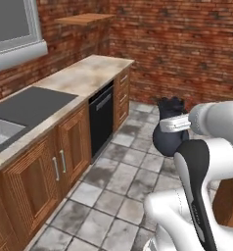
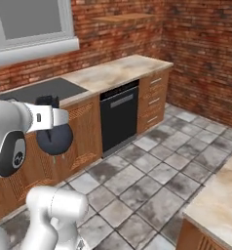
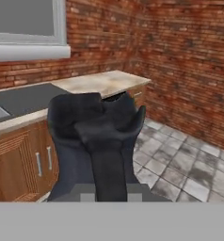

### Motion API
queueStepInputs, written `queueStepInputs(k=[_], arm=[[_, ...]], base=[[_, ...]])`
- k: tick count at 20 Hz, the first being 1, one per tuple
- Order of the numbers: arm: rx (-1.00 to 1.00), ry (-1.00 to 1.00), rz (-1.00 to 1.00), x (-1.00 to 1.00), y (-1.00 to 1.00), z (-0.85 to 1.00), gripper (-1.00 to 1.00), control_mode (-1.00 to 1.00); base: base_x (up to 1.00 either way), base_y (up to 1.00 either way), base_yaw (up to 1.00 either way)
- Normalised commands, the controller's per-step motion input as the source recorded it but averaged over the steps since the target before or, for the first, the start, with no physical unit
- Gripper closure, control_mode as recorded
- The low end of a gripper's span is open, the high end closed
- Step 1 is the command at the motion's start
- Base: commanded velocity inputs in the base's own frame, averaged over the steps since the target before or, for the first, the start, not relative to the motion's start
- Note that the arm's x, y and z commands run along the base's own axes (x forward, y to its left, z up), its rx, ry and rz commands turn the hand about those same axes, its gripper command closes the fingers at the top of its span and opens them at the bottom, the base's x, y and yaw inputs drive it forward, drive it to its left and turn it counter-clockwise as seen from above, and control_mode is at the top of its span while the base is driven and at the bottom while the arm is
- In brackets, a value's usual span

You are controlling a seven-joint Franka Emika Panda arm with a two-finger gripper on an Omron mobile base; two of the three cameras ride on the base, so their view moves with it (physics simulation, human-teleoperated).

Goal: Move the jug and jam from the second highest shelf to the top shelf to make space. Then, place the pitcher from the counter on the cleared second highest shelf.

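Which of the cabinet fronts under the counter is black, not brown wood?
The dishwasher front, between the wooden doors and the drawer stack. It alone is black, with a grey panel.

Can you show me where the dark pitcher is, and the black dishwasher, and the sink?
pitcher (image 1: 168,139): left base view, on its round belly.
dishwasher (image 2: 119,119): right base view, on its black front door.
sink (image 1: 0,132): left base view, on the grey basin.

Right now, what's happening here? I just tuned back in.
The arm's gripper is shut on the pitcher and holds it up in the air over the tiled floor, off the counter. The pitcher hangs upright. The sink and black dishwasher sit along the counter run.
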Motion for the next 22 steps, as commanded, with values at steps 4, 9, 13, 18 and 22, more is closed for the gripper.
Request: queueStepInputs(k=[4, 9, 13, 18, 22], arm=[[0.00, 0.00, 0.00, 0.00, 0.00, 0.00, 1.00, 1.00], [0.00, 0.00, 0.00, 0.00, 0.00, 0.00, 1.00, 1.00], [0.00, 0.00, 0.00, 0.00, 0.00, 0.00, 1.00, 1.00], [0.00, 0.00, 0.00, 0.00, 0.00, 0.00, 1.00, 1.00], [0.00, 0.00, 0.00, 0.00, 0.00, 0.00, 1.00, 1.00]], base=[[1.00, 0.01, -0.37], [1.00, 0.02, -0.42], [1.00, 0.01, -0.45], [1.00, 0.05, -0.47], [1.00, 0.15, -0.43]])
